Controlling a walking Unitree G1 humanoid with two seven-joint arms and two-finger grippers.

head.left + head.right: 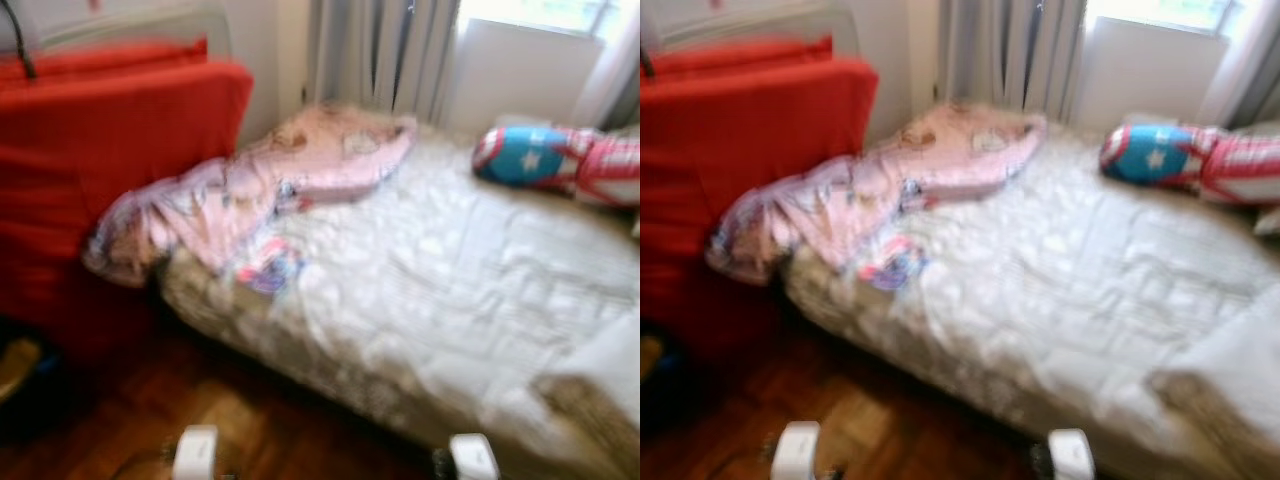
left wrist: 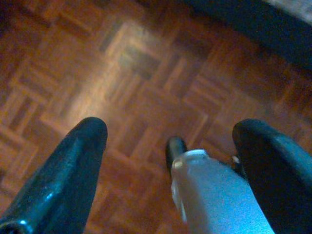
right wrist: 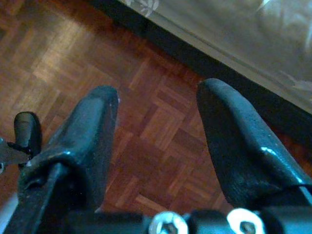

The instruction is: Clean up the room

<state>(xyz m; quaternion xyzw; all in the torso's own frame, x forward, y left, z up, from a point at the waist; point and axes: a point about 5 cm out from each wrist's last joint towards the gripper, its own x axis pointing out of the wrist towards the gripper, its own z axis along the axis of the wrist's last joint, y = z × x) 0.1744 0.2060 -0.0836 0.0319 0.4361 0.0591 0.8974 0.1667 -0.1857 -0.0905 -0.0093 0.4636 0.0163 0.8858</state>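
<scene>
A pale grey-white quilted bedspread (image 1: 450, 270) with a faint stitched pattern covers the bed. On it lies a crumpled pink blanket (image 1: 270, 180) printed with small figures and brown patches, with a bit of pink, blue and purple print at its edge. The plush toy (image 1: 560, 160) is blue with a white star, ringed and striped in red and white. The couch (image 1: 110, 150) is bright red. The parquet floor (image 2: 146, 87) is reddish-brown in a basket-weave pattern. Grey curtains (image 1: 385, 50) hang behind.

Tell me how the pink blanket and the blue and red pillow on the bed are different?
The pink blanket lies crumpled and spread out, hanging off the bed's corner; the blue and red pillow is plump and sits wholly on the bed. The blanket is pale, the pillow bright with a white star. Both rest on the bed.
</scene>
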